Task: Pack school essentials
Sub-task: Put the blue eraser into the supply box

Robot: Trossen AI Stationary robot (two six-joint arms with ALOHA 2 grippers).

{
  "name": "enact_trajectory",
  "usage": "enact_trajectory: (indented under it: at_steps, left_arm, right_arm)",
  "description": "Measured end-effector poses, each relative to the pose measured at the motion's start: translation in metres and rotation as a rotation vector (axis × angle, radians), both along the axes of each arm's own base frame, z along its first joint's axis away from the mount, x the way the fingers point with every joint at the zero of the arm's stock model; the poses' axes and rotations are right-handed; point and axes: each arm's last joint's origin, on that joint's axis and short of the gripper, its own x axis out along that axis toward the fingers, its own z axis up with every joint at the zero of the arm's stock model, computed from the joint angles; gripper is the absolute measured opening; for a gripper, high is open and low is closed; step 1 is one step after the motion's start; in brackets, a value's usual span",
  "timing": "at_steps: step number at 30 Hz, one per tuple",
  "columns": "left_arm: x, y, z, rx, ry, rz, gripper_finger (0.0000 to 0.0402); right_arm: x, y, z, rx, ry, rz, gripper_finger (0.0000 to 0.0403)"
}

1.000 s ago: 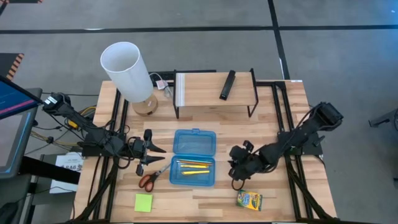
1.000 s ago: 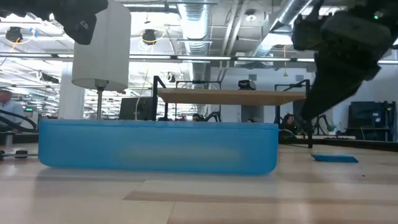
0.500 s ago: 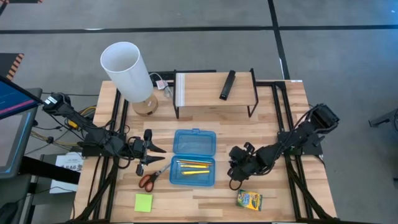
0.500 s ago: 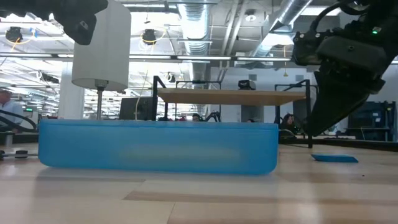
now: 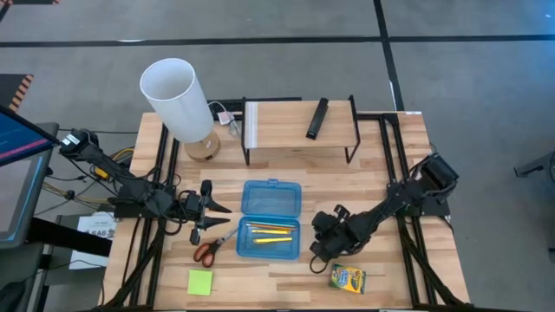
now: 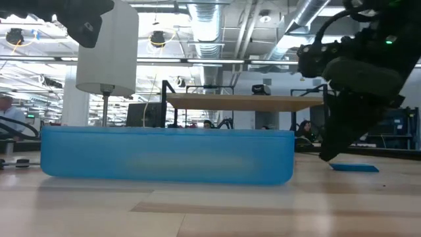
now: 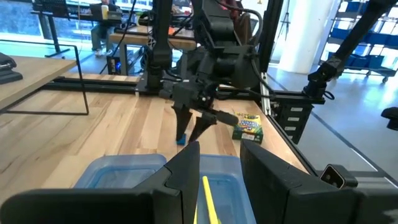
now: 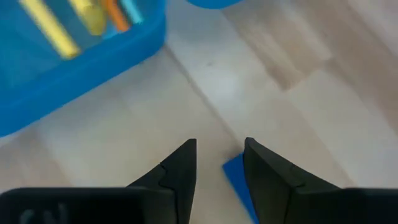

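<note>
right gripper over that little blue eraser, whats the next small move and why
Probably lower a little further and close. The right gripper hangs open with the small blue eraser lying flat on the table just beneath its fingers, not yet gripped, beside the blue case.

floor (image 5: 286, 19): grey, dark seams | ceiling ducts (image 6: 210, 20): exposed | lamp (image 5: 178, 100): white shade | tabletop (image 5: 390, 147): wood

Landmark: open blue case (image 5: 270, 219).

- Pencils (image 5: 268, 231): yellow, orange and teal, lying flat inside the case's near tray, roughly parallel.
- Scissors (image 5: 214, 244): orange handles, flat on the surface just left of the case, blades pointing toward it.
- Sticky-note pad (image 5: 200, 282): lime-green square, flat, near-left of the case.
- Crayon box (image 5: 348, 278): yellow-green, flat, near-right of the case.
- Eraser (image 8: 239, 186): small, blue, flat on the surface right of the case.
</note>
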Motion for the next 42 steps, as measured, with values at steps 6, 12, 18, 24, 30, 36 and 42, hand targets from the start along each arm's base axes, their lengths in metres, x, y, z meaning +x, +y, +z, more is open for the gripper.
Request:
enact_trajectory:
  at_steps: [6, 12, 18, 24, 30, 36, 42]
  left_arm:
    - [0.000, 0.000, -0.001, 0.003, 0.005, 0.000, 0.0103]
    - [0.000, 0.000, -0.001, 0.003, 0.005, -0.001, 0.0102]
    - [0.000, 0.000, 0.000, -0.001, 0.004, -0.003, 0.0103]
    - [0.000, 0.000, -0.001, -0.006, 0.008, -0.002, 0.0103]
    - [0.000, 0.000, -0.001, -0.004, 0.010, -0.002, 0.0103]
    - [0.000, 0.000, -0.001, -0.004, 0.011, -0.003, 0.0103]
    - [0.000, 0.000, -0.001, -0.004, 0.010, -0.004, 0.0103]
  right_arm:
    - [0.006, 0.002, 0.010, -0.068, 0.078, -0.039, 0.0143]
    - [0.005, 0.003, 0.014, -0.048, 0.064, -0.116, 0.0144]
    - [0.005, 0.004, 0.008, -0.026, 0.077, -0.146, 0.0145]
    - [0.006, 0.005, -0.002, -0.040, 0.108, -0.150, 0.0146]
    - [0.009, 0.003, -0.006, -0.026, 0.118, -0.170, 0.0146]
    - [0.009, 0.003, -0.006, -0.015, 0.118, -0.172, 0.0146]
    - [0.010, 0.002, -0.006, 0.009, 0.135, -0.170, 0.0146]
